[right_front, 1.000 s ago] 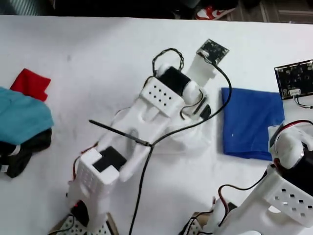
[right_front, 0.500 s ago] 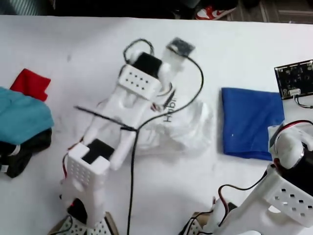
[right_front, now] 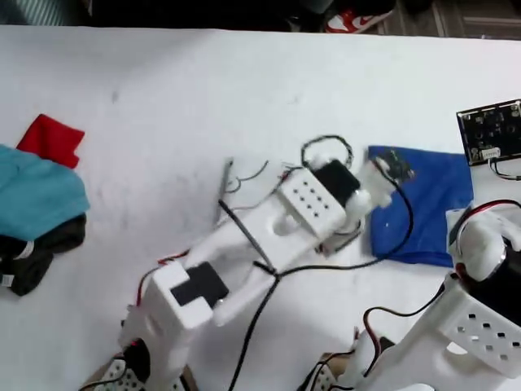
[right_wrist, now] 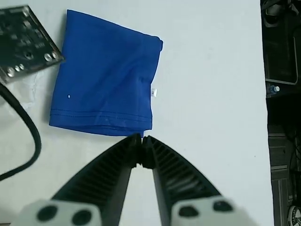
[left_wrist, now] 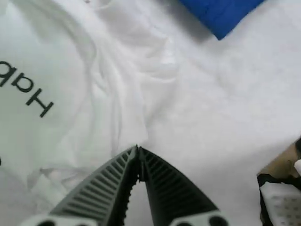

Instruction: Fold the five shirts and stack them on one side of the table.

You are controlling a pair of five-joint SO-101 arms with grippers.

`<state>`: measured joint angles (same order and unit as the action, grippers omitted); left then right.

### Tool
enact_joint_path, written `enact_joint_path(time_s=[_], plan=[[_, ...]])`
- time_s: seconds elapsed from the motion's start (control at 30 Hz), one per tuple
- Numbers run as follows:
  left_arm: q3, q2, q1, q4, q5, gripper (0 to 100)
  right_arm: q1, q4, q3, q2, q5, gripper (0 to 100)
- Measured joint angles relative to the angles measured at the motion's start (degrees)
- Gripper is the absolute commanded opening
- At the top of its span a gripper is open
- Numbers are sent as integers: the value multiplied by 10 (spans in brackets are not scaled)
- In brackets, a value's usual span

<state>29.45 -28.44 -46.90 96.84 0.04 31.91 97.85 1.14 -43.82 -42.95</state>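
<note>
A white shirt [left_wrist: 70,94] with black print lies crumpled on the table under my left arm [right_front: 269,236]. My left gripper [left_wrist: 138,153] is shut on a fold at its edge, close to the folded blue shirt [right_front: 423,204], whose corner [left_wrist: 221,14] shows just beyond. At the table's left edge lies a loose pile of a red shirt [right_front: 50,138], a teal shirt [right_front: 37,191] and a black shirt [right_front: 32,252]. My right gripper [right_wrist: 141,141] is shut on nothing, hanging over bare table at the near hem of the blue shirt [right_wrist: 106,89].
A bare circuit board [right_front: 492,130] with wires sits at the right edge behind the blue shirt. The right arm's body [right_front: 480,318] fills the near right corner. Black cables trail along the left arm. A white table [right_front: 203,90] stretches open at the back.
The left arm swung left, leaving the white shirt spread out, then swung right again toward the blue shirt, bringing the white cloth under it. The right arm has kept still.
</note>
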Motion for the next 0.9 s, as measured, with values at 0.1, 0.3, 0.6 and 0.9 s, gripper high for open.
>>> enact_joint_path(time_s=[0.1,0.3,0.6,0.9], plan=[[57,0,21,37,0,23,0,0,0,0,0,18],[117,-2,163,50,-46,23,0,0,0,-2,0,18],[-105,-3,216,-30,-121,23,0,0,0,-2,0,18],[-170,-3,44,-62,-72,23,0,0,0,-2,0,18]])
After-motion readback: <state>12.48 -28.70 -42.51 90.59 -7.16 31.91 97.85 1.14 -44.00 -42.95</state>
